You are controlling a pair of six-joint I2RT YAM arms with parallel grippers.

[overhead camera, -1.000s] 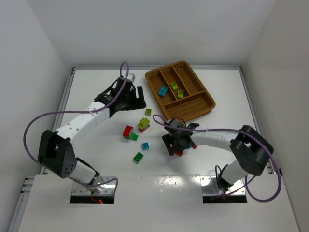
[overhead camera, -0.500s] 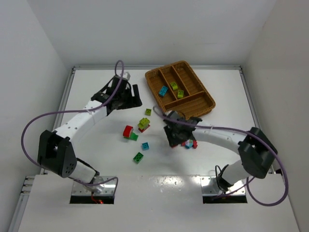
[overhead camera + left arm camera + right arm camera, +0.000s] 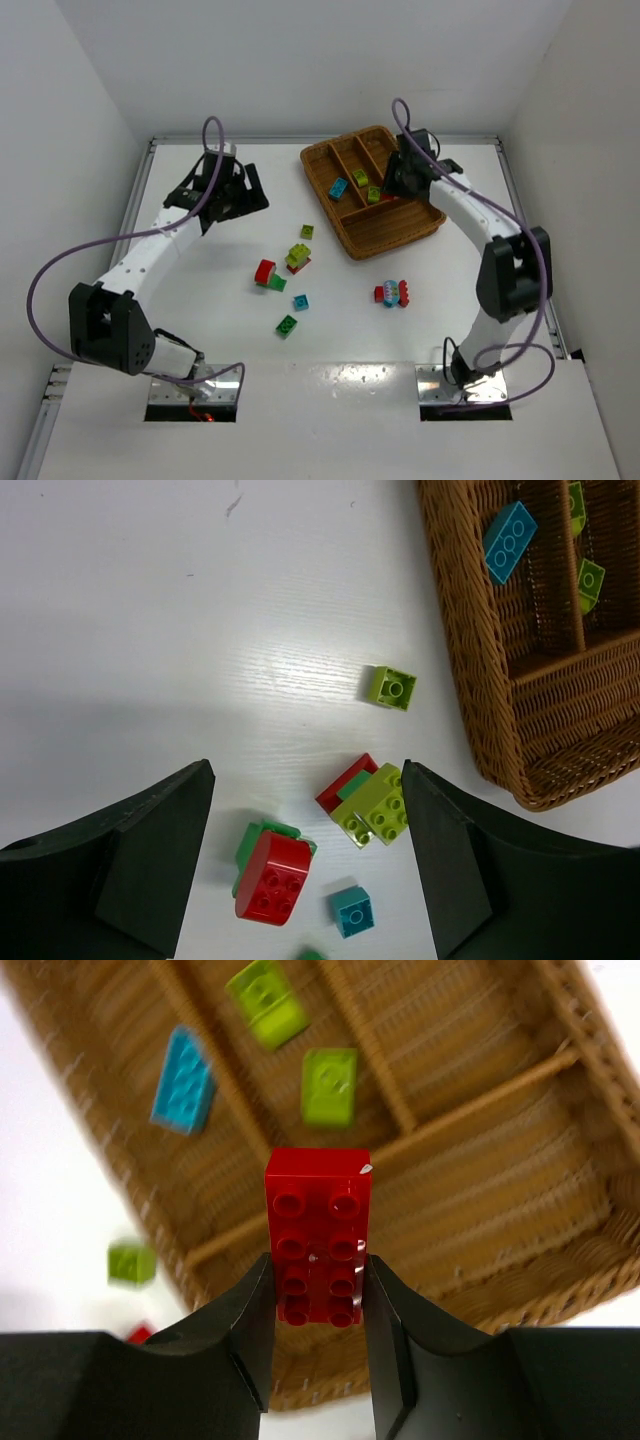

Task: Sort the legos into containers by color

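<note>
Loose legos (image 3: 287,324) in red, green, yellow-green and cyan lie scattered on the white worktop (image 3: 200,290). Beyond them, the left end effector (image 3: 238,193) hangs open and empty. The right end effector (image 3: 318,1272) grips a red brick (image 3: 318,1225) above the wicker tray (image 3: 400,232), which contains one cyan brick (image 3: 339,187) and two yellow-green bricks (image 3: 360,177).

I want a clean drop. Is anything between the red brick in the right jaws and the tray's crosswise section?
Nothing visible does. The right gripper holds the red brick over the wicker tray, whose crosswise section shows only bare weave. The cyan brick and yellow-green bricks lie apart in the long sections.
</note>
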